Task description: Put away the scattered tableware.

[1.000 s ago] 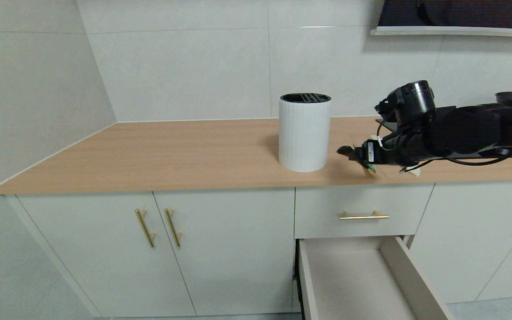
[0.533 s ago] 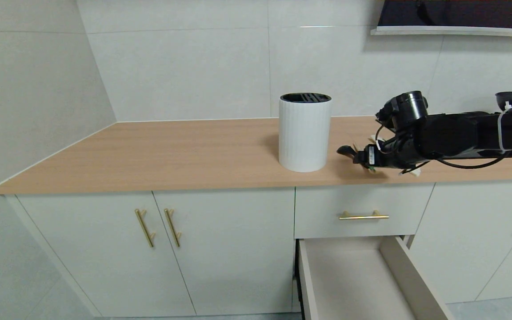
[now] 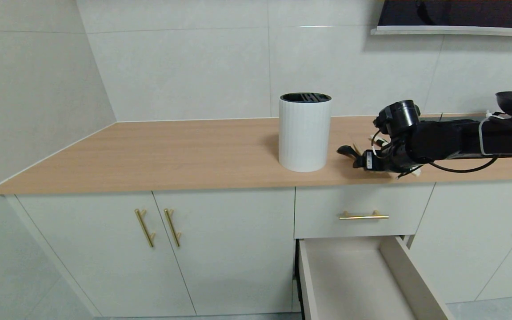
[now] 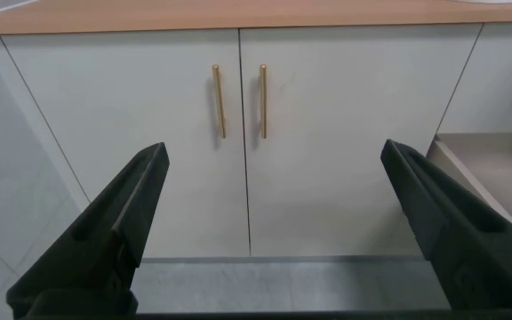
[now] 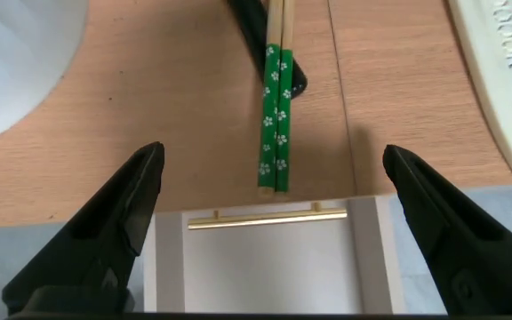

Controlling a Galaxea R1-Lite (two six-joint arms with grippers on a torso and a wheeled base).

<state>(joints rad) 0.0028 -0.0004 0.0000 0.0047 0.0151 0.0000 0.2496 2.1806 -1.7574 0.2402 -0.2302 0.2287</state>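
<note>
— Hovering right of centre in the head view: right pincer [image 3: 353, 156], released, jaws spread either side of green-tipped chopsticks [image 5: 276, 133] lying on the bench [image 3: 171, 151] by its front edge.
— And the left pincer [image 4: 274, 151]?
— Released too, facing gold-handled cabinet doors [image 4: 238, 133]. White ribbed holder [image 3: 304, 132] standing just left of the chopsticks.

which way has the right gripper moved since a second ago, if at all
Yes, downward. The right gripper sank toward the countertop; its wrist was above the rim of the white holder, now below it.
</note>
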